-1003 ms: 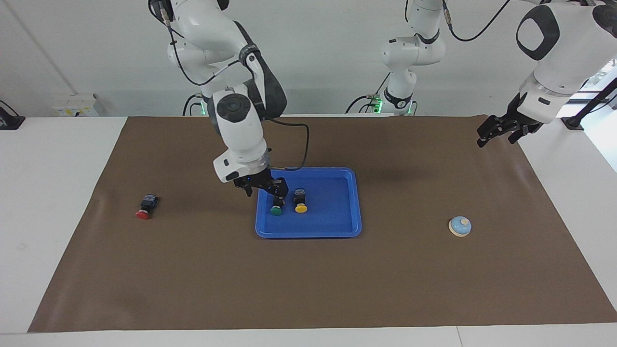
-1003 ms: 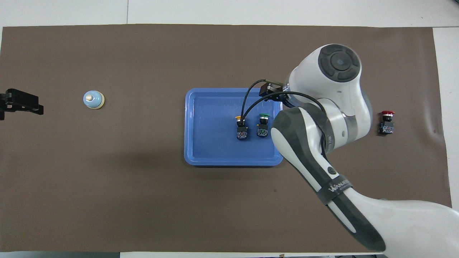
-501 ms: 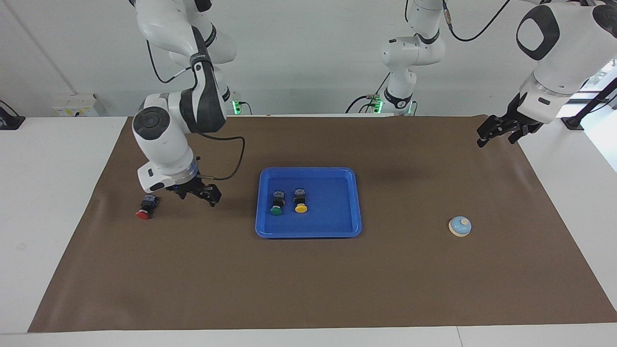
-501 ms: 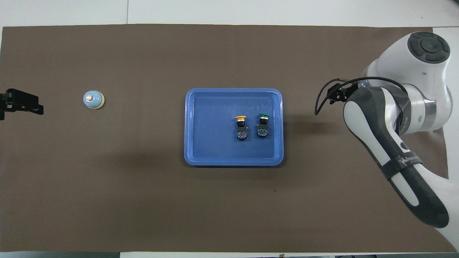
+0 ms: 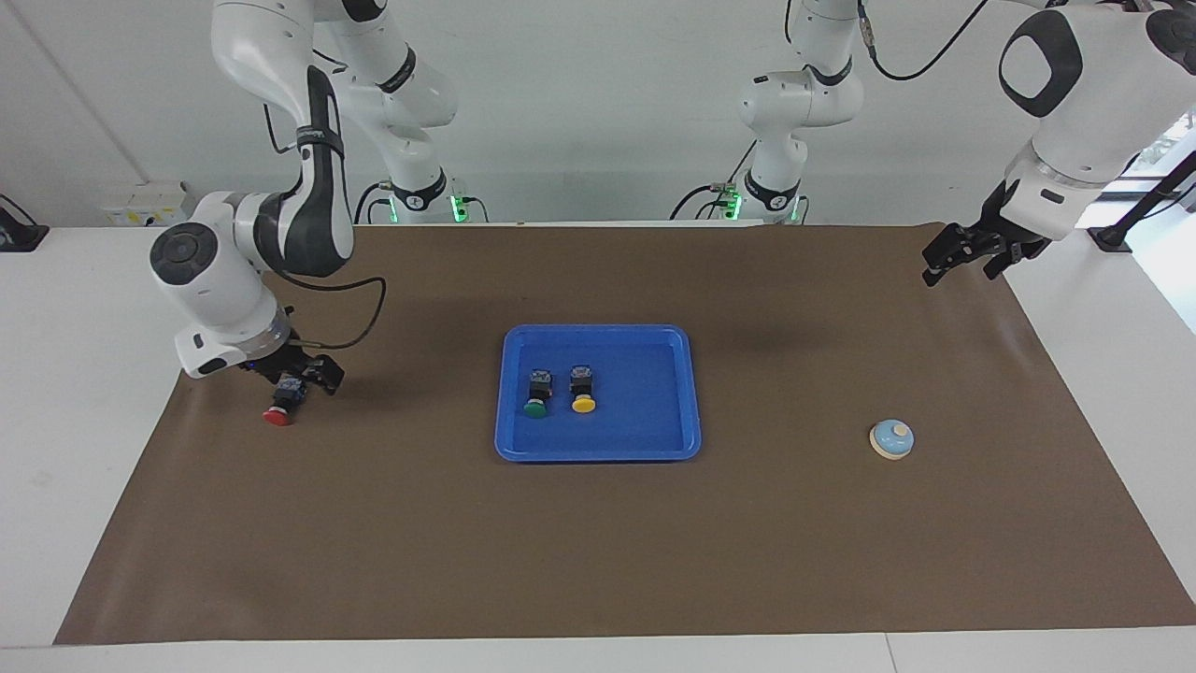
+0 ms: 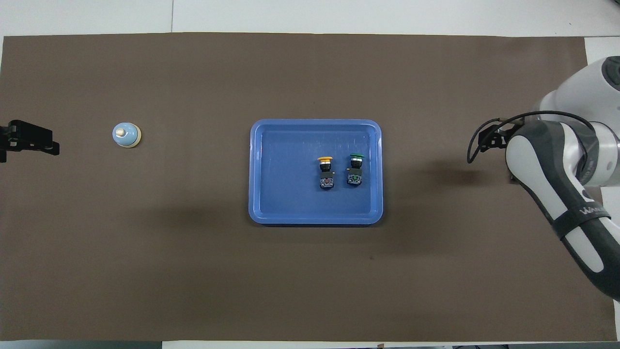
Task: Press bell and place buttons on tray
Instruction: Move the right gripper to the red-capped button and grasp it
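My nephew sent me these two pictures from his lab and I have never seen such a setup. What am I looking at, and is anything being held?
These are two white robot arms at a table covered by a brown mat. One picture faces the robots from across the table; the other looks down from above their own end.

A blue tray lies mid-table with a green button and a yellow button in it. A red button lies on the mat toward the right arm's end, and a small bell toward the left arm's end.

The right claw is above the red button; it is open and not gripping it. The left claw waits over the mat's edge, holding nothing.
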### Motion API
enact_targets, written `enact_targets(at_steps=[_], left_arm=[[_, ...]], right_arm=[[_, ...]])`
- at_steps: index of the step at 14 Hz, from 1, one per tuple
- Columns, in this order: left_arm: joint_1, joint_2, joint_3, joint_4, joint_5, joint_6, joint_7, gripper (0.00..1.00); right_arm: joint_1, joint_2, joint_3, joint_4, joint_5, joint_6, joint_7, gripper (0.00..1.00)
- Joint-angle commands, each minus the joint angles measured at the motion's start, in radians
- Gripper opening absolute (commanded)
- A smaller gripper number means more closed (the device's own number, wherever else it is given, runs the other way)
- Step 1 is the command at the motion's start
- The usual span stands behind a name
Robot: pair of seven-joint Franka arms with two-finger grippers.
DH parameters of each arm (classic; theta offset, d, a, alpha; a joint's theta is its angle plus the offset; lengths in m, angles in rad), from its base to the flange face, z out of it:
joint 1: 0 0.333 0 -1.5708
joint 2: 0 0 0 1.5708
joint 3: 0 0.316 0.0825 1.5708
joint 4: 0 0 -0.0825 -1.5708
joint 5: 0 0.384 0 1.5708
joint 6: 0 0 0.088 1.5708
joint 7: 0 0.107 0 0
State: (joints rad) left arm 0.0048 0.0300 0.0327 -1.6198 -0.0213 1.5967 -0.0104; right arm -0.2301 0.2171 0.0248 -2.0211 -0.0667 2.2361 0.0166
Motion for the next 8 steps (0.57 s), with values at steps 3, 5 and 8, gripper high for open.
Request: enact_targets(at_steps=[3, 5, 8], left_arm=[[-0.006, -0.024, 0.006, -0.025, 0.009, 0.002, -0.006, 1.00], [-0.006, -0.024, 0.006, -0.025, 0.009, 0.002, -0.006, 1.00], [-0.006, -0.024, 0.006, -0.025, 0.009, 0.002, -0.006, 1.00]], right_arm=[[-0.060, -0.033, 0.015, -0.136, -0.012, 0.160, -0.043, 1.00], [-0.060, -0.025, 0.015, -0.166, -0.012, 0.220, -0.041, 1.00], [-0.063, -0.019, 0.015, -0.195, -0.012, 0.255, -0.041, 0.92]])
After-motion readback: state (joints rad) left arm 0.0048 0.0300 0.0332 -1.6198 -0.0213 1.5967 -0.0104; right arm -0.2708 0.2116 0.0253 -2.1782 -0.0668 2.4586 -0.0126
